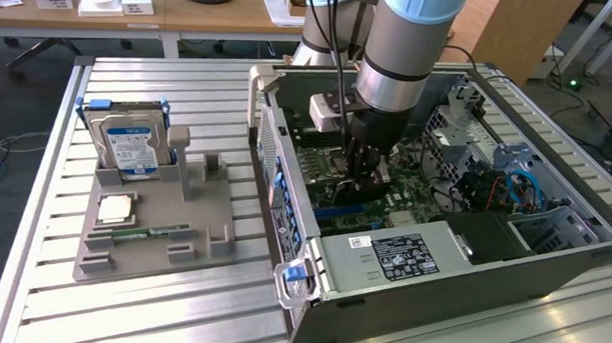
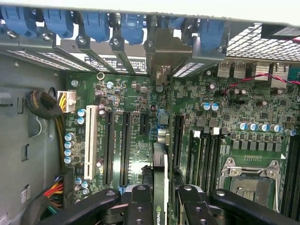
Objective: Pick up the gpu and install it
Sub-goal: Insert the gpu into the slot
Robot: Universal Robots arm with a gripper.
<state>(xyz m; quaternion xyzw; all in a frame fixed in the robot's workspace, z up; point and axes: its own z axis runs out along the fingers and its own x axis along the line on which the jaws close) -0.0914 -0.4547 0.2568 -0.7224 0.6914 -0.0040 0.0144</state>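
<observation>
The gpu shows edge-on in the wrist view as a thin dark card, with its silver end bracket up against the case's rear slot openings. My gripper is shut on it, one black finger on each side. The card hangs over the green motherboard, in line with a long black expansion slot; whether it touches the slot I cannot tell. In the exterior view my gripper reaches down into the open computer case, and the gpu is a dark shape below it.
Left of the case, a grey fixture tray holds an upright hard drive, a RAM stick and a CPU. Inside the case are the power supply, a drive cage, cables and the CPU socket.
</observation>
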